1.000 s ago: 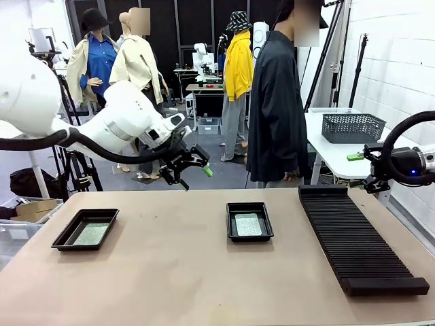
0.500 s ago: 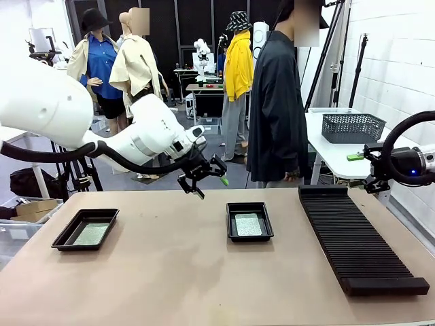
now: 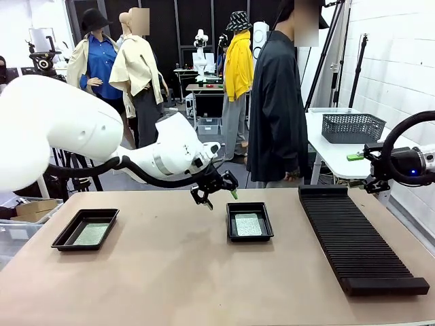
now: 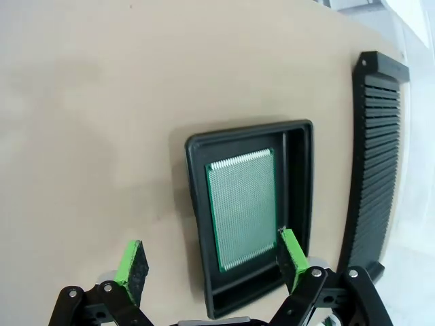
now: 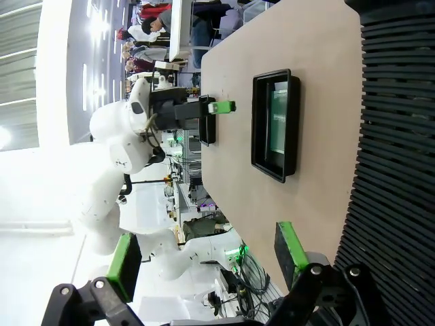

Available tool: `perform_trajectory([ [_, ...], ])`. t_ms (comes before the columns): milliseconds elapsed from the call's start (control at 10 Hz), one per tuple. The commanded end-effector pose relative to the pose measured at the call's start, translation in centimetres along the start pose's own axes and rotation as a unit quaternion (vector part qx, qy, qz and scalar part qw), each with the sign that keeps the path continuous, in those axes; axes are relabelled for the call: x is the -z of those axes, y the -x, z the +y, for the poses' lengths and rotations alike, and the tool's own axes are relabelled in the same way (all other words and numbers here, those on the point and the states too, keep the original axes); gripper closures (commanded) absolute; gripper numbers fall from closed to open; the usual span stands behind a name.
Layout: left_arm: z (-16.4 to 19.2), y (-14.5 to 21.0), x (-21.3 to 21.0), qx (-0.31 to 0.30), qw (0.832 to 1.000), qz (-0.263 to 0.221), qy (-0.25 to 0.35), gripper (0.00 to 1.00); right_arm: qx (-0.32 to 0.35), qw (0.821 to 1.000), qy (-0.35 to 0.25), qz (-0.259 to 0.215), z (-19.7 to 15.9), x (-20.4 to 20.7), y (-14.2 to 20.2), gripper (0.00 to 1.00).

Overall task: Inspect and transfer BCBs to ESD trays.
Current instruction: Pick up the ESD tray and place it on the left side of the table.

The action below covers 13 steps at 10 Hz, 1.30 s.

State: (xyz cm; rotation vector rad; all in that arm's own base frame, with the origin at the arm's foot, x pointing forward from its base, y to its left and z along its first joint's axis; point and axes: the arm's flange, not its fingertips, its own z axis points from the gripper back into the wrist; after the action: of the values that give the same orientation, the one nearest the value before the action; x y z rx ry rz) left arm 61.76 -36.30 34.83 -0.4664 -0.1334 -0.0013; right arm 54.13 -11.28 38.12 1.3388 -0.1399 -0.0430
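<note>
Two trays are counted: one [image 3: 85, 229] at 9 o'clock, one [image 3: 249, 221] at centre. Two boards are counted, one per tray: [image 3: 90, 234] and [image 3: 248, 224]. One rack [image 3: 360, 239] is seen at 3 o'clock. One basket [image 3: 353, 127] is seen at 2 o'clock. One person [image 3: 275, 109] is counted at 12.

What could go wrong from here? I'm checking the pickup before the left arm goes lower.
1. The thin green circuit board lies flat inside the shallow black plastic tray, close to its raised rim; the open left gripper may catch the rim and shift or lift the tray.
2. A flat-lying board offers little edge to pinch, so the green pads might slip off or scrape its surface.
</note>
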Motion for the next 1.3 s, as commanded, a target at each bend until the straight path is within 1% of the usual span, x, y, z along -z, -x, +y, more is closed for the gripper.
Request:
perform_trajectory([
  [0,-0.9,-1.4,1.4,-0.014,1.000,-0.013,-0.022,0.00,0.003,1.000,0.004,0.001,0.1,0.2,0.2,0.00],
  [300,-1.1,-1.7,3.3,-0.021,0.999,-0.012,-0.041,0.00,0.003,1.000,0.004,0.001,0.1,0.2,0.2,0.00],
  [700,-1.5,-0.6,4.3,-0.006,0.996,-0.011,-0.084,0.00,0.003,1.000,0.004,0.001,0.1,0.2,0.2,0.00],
  [800,-1.6,-0.3,4.4,-0.003,0.996,-0.006,-0.090,0.00,0.003,1.000,0.004,0.001,0.1,0.2,0.2,0.00],
  [900,-1.6,0.1,4.5,0.005,0.994,0.015,-0.104,0.00,0.003,1.000,0.004,0.001,0.1,0.2,0.2,0.00],
  [1000,-1.0,-0.2,4.5,0.003,0.998,-0.006,-0.066,0.00,0.003,1.000,0.004,0.001,0.1,0.2,0.2,0.00],
  [1200,-1.0,-0.2,4.5,0.003,0.998,-0.006,-0.066,0.00,0.003,1.000,0.004,0.001,0.1,0.2,0.2,0.00],
])
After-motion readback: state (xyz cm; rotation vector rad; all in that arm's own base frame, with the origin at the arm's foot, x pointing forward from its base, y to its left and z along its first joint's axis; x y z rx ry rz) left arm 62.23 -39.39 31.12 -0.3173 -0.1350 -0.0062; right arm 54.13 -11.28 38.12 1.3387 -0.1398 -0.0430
